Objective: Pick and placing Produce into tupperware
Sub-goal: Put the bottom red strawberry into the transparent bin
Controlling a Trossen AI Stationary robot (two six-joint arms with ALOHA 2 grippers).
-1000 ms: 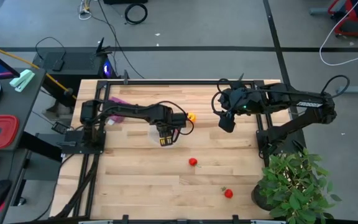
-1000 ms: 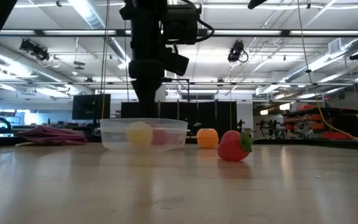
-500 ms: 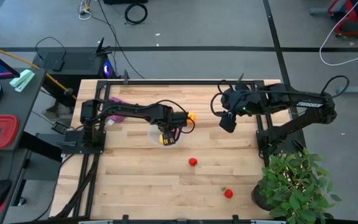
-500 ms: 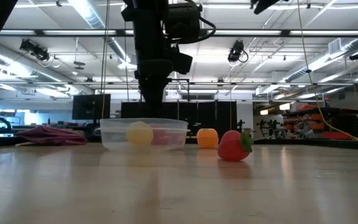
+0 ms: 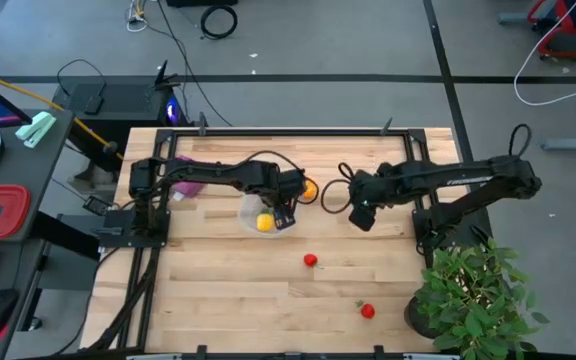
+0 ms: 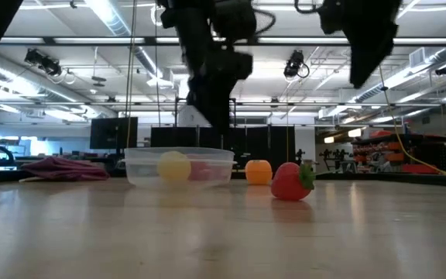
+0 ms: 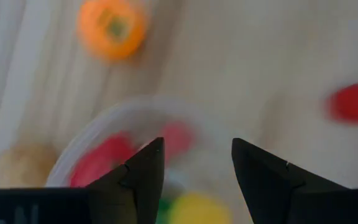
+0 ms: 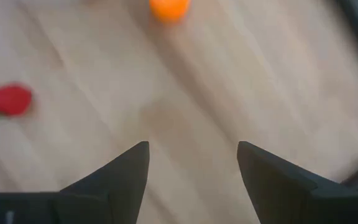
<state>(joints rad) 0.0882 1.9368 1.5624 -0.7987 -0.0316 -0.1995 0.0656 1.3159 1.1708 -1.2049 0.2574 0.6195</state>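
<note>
While higher over the right-middle of the table (image 5: 218, 290) a second ago, moved lower and a little toward the front since: right hand (image 5: 360, 215), now near the orange fruit (image 5: 309, 187), fingers spread, empty. Shifted as well: left hand (image 5: 286, 203), off the middle of the tub (image 5: 245, 212) toward that same orange fruit, fingers apart, holding nothing. Uncovered by that shift: yellow fruit (image 5: 265, 223) lying inside the tub, with a pink one (image 6: 200, 169) beside it in the low view. Probably means one drop finished and the next pick beginning. Still loose on the table: orange fruit just beside the tub, plus two red pieces (image 5: 310, 260) (image 5: 367, 311) well apart from it. Some risk of both hands crowding one fruit.
</note>
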